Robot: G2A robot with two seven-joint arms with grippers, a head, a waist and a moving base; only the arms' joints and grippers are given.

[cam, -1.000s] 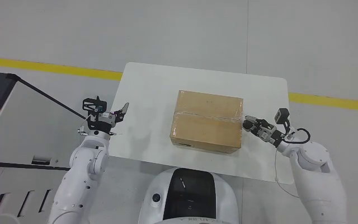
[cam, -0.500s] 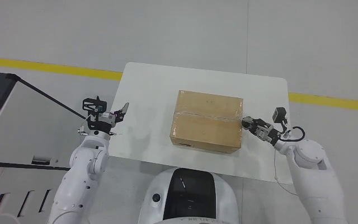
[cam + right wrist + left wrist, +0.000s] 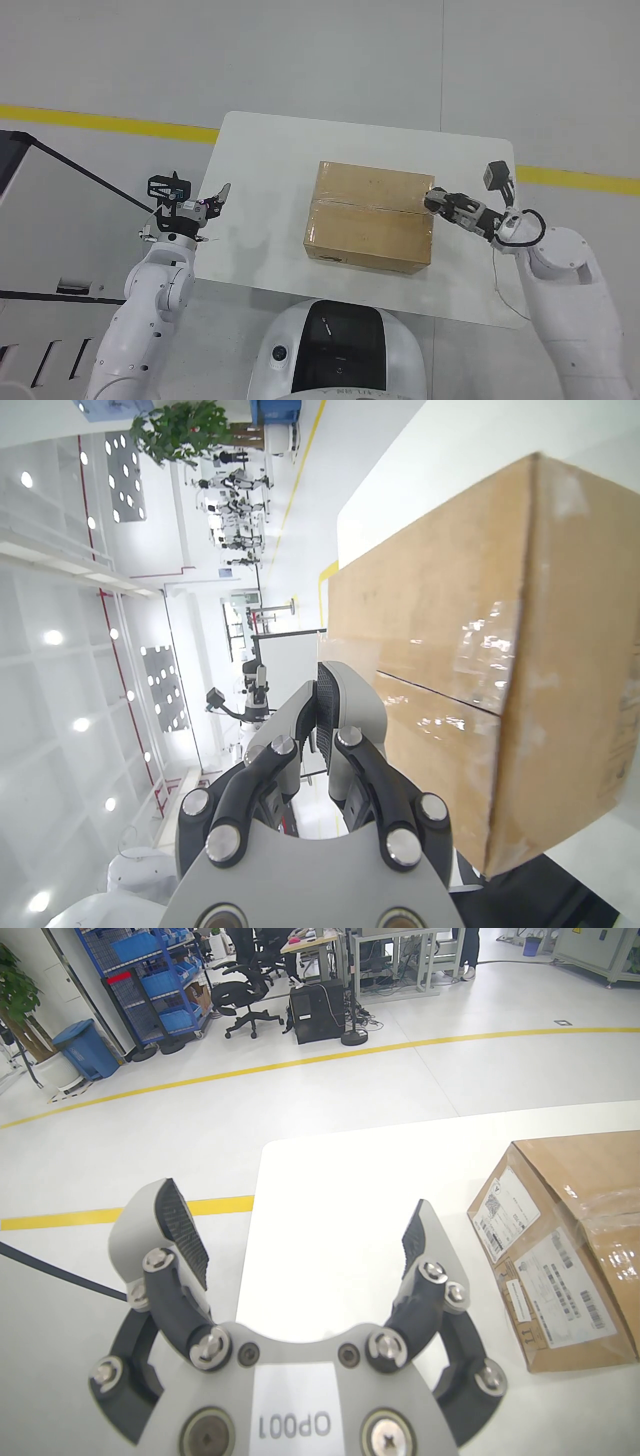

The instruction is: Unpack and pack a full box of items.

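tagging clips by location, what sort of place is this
Likely a robotics lab or workshop floor: a yellow line marked on the pale floor, racks of blue bins and office chairs beyond the white table holding the cardboard box.

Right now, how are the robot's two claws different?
The left claw is open; the right claw is shut. The left claw hangs apart from the box, by the table edge; the right claw is right at the box's end. The left holds nothing; the right holds the box's tape.

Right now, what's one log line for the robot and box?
box: tape partly peeled, on table | left gripper: open, apart from box | right gripper: shut, at box's end
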